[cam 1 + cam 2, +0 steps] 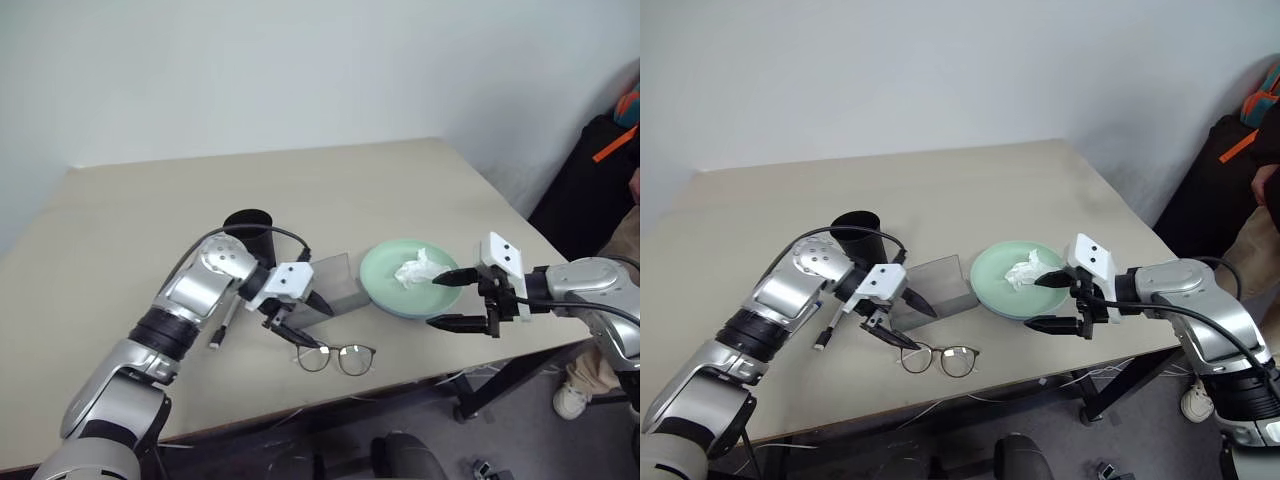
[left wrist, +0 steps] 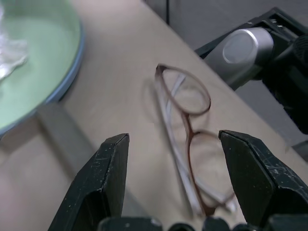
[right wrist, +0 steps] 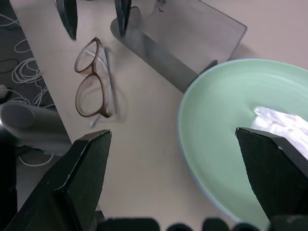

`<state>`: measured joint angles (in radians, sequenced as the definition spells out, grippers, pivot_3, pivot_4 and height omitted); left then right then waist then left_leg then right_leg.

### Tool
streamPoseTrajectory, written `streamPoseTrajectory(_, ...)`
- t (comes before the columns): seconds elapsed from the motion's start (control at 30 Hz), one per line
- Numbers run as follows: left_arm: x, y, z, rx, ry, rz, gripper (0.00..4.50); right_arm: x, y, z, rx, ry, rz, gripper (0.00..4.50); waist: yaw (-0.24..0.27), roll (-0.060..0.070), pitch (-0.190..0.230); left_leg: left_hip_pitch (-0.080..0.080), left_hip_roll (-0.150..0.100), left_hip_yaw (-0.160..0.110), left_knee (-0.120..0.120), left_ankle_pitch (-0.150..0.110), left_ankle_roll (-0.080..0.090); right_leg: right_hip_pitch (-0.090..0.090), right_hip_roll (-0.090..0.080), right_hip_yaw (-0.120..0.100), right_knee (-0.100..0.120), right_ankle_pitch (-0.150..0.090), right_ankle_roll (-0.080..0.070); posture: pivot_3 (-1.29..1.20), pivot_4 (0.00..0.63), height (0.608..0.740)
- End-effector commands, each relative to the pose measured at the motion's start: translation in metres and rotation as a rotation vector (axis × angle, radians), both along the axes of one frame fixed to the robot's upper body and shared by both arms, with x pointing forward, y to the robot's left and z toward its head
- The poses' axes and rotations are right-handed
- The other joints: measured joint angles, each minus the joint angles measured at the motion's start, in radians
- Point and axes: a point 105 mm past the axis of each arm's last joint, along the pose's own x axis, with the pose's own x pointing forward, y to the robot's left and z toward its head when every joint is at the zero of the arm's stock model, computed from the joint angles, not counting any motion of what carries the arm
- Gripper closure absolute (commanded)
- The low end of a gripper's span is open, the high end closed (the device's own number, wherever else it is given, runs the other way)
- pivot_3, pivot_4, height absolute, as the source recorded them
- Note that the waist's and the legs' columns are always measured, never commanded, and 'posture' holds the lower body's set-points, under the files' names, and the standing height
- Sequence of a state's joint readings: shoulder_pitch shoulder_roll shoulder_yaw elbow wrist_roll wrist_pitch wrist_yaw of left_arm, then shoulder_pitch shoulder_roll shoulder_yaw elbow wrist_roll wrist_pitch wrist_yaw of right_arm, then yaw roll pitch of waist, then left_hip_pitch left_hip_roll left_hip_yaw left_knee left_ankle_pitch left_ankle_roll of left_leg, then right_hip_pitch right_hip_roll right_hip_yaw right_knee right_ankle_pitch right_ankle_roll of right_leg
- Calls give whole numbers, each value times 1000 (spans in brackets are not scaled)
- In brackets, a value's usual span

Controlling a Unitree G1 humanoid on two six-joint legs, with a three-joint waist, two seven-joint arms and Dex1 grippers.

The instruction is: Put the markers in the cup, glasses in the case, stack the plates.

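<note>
Left gripper [image 1: 290, 333], jaws apart, hovers over the glasses [image 1: 337, 358] beside the case [image 1: 335, 288]; it should straddle the bridge squarely. Right gripper [image 1: 455, 300] gapes empty.

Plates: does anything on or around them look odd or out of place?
Yes. A crumpled white tissue lies in the mint green plate, which sits stacked on the light blue plate, just its rim visible. One marker lies on the table beside the cup.
</note>
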<state>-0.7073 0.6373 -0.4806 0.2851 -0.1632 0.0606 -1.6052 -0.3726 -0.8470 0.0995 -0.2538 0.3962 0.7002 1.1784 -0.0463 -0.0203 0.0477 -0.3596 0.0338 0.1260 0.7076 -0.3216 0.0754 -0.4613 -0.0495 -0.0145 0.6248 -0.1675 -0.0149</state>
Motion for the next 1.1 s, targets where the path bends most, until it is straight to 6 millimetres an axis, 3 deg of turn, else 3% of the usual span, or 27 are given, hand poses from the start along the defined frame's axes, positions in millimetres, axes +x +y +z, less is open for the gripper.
streamPoseTrajectory(0.03,1,-5,7,5,-11,-31,1363,-2,4,8,12,-32,5,37,0,0,0,0,0,0,0,0,1,0,0,1,0,0,0,0,0,740)
streamPoseTrajectory(0.23,-3,-10,-3,64,42,-57,1363,-1,0,3,5,-30,-32,37,0,0,0,0,0,0,1,-1,2,0,0,1,0,1,1,0,0,740)
streamPoseTrajectory(0.33,-2,-14,-3,59,45,-60,1957,0,-1,2,4,-32,-45,0,0,0,0,0,0,0,1,-1,2,0,0,1,0,1,1,0,0,740)
streamPoseTrajectory(0.57,-3,-16,-8,66,57,-67,4343,1,-2,2,0,-37,-56,0,0,0,0,0,0,0,1,-1,2,0,0,1,0,1,1,0,0,740)
streamPoseTrajectory(0.6,-4,-16,-9,68,57,-69,4483,2,-2,2,0,-38,-55,0,0,0,0,0,0,0,1,-1,3,0,0,1,0,1,1,0,0,740)
streamPoseTrajectory(0.97,-4,-17,-5,54,52,-66,4483,4,-2,1,-3,-41,-59,0,0,0,0,0,0,0,1,-1,3,0,0,1,0,1,1,0,0,740)
streamPoseTrajectory(1.1,-5,-17,-6,60,59,-67,3626,4,-2,1,-3,-40,-60,0,0,0,0,0,0,0,1,-1,3,0,0,1,0,1,1,0,0,740)
